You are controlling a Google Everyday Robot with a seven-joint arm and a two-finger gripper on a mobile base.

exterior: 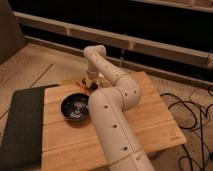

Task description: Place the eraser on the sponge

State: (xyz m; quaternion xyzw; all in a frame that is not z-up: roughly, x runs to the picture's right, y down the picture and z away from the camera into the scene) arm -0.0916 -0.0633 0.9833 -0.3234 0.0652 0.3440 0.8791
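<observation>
My white arm reaches across the wooden table [150, 125] to its far edge. The gripper [90, 84] points down there, just behind the black bowl [76, 107]. Small orange and dark bits show at the gripper's tip, and I cannot tell what they are. Neither the eraser nor the sponge can be made out; the arm and gripper cover the spot behind the bowl.
A large dark mat [20, 125] lies over the table's left end. Black cables [192, 112] trail on the floor to the right. A dark wall with a pale ledge [150, 42] runs behind the table.
</observation>
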